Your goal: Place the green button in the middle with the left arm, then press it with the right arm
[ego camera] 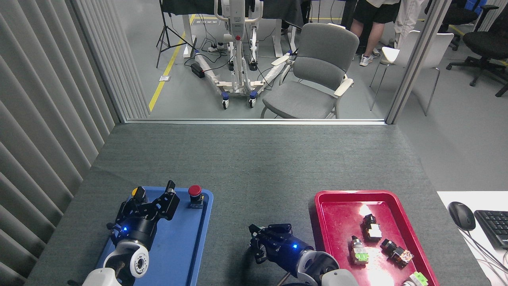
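Note:
The green button does not show in the head view. My right gripper [257,239] is low over the dark grey cloth [254,167] between the two trays. It is seen side-on, and its jaws are closed. My left gripper [155,194] hovers open over the blue tray [176,246]. One of its fingers [170,186] points toward the tray's far edge. The other finger sits right beside the yellow-capped button [135,192]. Nothing is held between the left fingers.
A red-capped button [194,195] stands at the blue tray's far right corner. The red tray [337,198] on the right holds several small switch parts. A mouse [461,215] and keyboard [494,226] lie off the table's right. A grey chair [313,75] stands beyond the far edge.

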Robot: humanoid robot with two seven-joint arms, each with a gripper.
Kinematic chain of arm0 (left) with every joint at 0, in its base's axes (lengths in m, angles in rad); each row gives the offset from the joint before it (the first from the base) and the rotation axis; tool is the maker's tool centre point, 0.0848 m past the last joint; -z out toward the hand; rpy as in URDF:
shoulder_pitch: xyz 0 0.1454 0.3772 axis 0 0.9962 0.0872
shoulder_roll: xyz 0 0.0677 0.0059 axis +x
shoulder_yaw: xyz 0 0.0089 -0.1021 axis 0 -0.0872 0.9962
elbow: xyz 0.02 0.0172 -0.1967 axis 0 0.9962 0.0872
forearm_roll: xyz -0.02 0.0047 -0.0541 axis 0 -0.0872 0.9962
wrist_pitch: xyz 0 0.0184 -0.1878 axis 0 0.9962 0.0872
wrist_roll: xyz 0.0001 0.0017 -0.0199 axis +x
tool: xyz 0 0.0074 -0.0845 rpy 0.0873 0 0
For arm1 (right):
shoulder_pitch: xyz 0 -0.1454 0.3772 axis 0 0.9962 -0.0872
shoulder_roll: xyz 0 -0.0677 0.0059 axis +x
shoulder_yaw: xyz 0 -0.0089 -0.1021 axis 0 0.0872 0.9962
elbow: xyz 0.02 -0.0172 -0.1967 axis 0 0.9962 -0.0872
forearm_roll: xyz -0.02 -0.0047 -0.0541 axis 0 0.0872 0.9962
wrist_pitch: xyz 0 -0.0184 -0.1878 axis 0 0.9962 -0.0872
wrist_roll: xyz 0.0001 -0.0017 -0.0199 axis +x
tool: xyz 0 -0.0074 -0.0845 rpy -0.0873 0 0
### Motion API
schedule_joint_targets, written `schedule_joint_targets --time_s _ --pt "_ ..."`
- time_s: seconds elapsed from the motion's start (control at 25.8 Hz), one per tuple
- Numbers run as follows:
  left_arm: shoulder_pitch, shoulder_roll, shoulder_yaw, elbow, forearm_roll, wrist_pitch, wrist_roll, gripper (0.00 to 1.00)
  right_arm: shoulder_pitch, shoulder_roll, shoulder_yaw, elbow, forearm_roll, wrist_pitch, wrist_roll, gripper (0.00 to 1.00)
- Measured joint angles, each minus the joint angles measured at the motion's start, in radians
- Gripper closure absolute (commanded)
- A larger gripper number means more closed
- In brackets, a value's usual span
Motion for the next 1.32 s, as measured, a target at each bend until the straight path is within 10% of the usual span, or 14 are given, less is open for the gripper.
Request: schedule_joint_targets --time_s 0.08,0.16,0.19,0.58,1.32 --pt "-0.002 -0.002 0.000 0.006 0.001 -0.006 -0.001 0.01 -0.002 -0.001 -0.026 -0.004 -0.062 0.000 -0.010 0.68" --pt "-0.002 -0.003 0.001 0.010 0.002 -0.010 -0.001 0.01 -0.005 -0.002 -0.047 -0.008 -0.109 0.000 -0.068 0.07" --pt "-0.004 -0.004 0.001 0.010 0.002 -0.011 -0.001 0.01 -0.004 -0.003 -0.054 -0.008 -0.124 0.000 -0.097 0.01" --pt "-0.022 -0.009 -0.008 0.015 -0.004 -0.014 -0.010 0.01 0.005 -0.038 -0.160 -0.045 -0.190 -0.050 -0.253 0.01" --pt "-0.098 -0.013 -0.013 0.109 -0.054 -0.011 0.010 0.00 0.082 -0.211 -0.330 -0.141 -0.237 0.050 -0.175 0.00"
